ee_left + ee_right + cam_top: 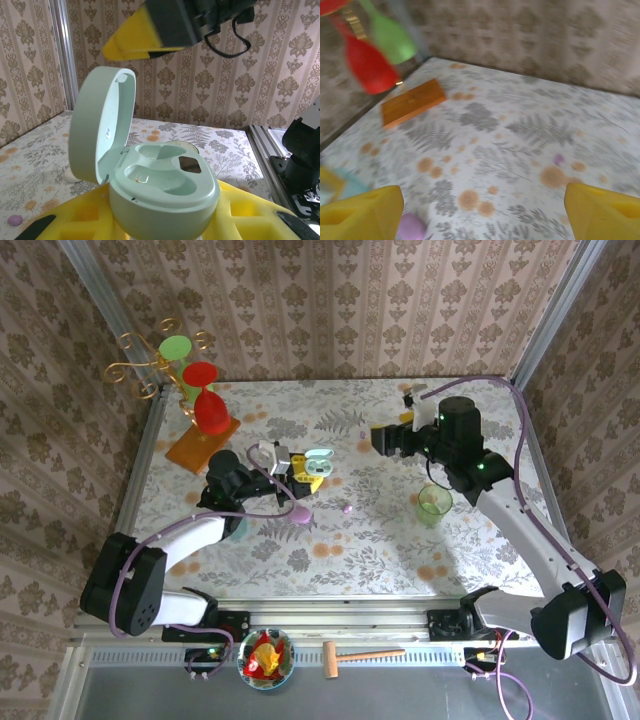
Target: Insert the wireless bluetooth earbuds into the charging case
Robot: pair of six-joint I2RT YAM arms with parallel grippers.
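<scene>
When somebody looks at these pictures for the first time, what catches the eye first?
The mint-green charging case, its lid open, sits near the table's middle in the yellow fingers of the left gripper. At the far left corner, bright red and green goblets stand out beside a gold wire stand. A tiny purple earbud lies loose on the floral table.
</scene>
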